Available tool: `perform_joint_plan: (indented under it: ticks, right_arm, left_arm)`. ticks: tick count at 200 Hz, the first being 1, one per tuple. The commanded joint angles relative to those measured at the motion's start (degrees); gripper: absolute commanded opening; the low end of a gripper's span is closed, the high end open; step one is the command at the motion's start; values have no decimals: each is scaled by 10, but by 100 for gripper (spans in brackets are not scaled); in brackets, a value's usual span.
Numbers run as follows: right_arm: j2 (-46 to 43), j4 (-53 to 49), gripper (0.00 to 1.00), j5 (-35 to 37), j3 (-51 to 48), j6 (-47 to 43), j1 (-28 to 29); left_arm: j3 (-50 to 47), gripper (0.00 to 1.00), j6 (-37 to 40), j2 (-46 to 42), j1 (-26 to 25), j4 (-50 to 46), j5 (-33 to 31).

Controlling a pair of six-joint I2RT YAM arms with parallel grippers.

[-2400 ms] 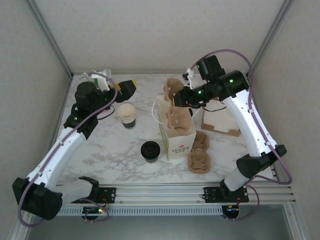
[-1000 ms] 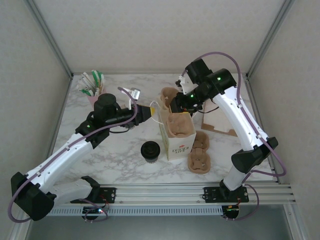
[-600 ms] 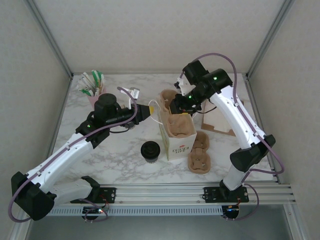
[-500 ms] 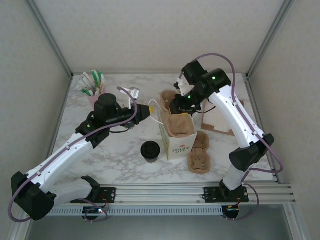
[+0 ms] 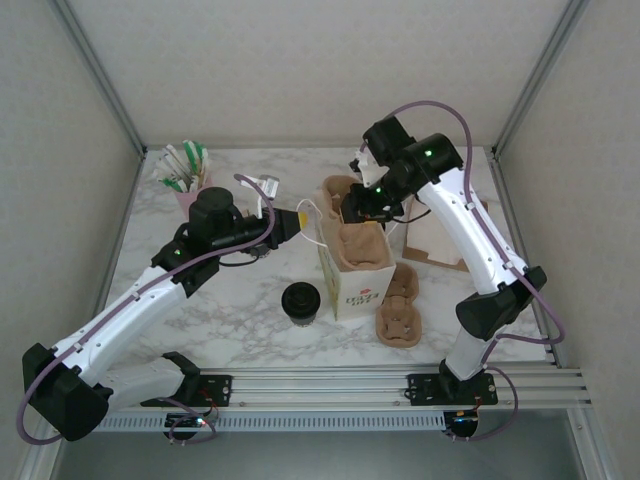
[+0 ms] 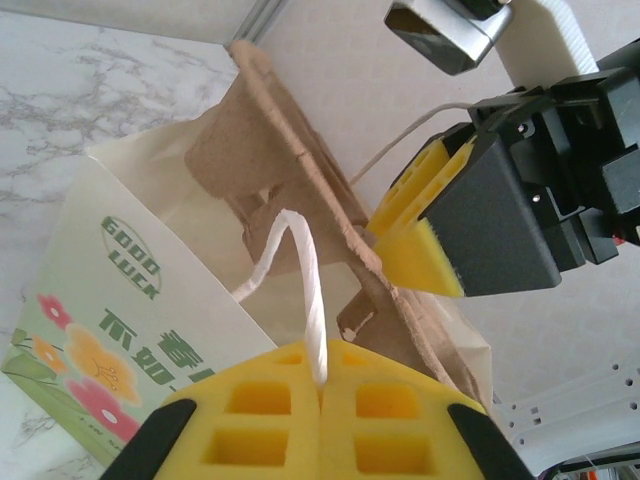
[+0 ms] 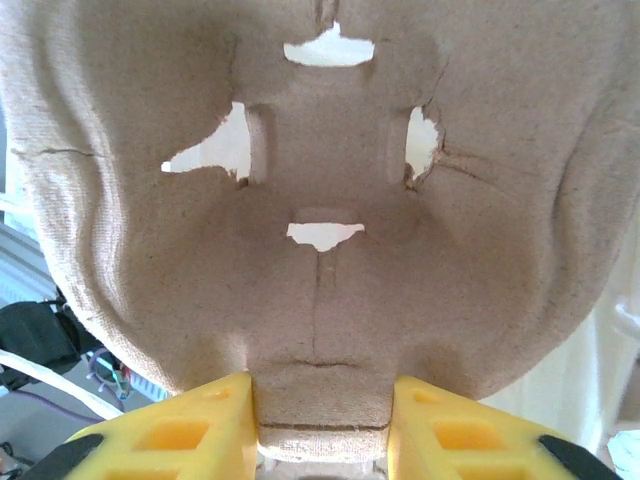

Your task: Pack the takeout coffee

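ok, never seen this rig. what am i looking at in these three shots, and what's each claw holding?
Two robot arms are bolted at the near edge of a marble table. One picture looks down from above and behind them; the other two come from a camera on each wrist. The left gripper is shut on the white string handle of a cream paper bag with a flower print. The right gripper pinches a brown moulded-pulp cup carrier that lies roughly flat in the bag's open top. On the table are a small paper cup with a round black lid, spare pulp carriers and a pink pot of stirrers.
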Motion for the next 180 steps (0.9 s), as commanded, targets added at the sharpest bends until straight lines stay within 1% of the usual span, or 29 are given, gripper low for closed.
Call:
perform_joint_plan:
  ticks: [1, 49, 128, 180]
  right_arm:
    - [8, 2, 35, 15, 17, 11, 5]
    - [6, 12, 34, 12, 14, 13, 5]
    - [-47, 66, 34, -5, -99, 17, 18]
    - [-55, 82, 34, -4, -129, 14, 20]
  left_arm:
    - [-5, 1, 0, -10, -4, 4, -2]
    - [-7, 1, 0, -11, -4, 4, -3]
    - [-9, 1, -3, -10, -4, 6, -9]
    - [-8, 0, -4, -10, -4, 5, -15]
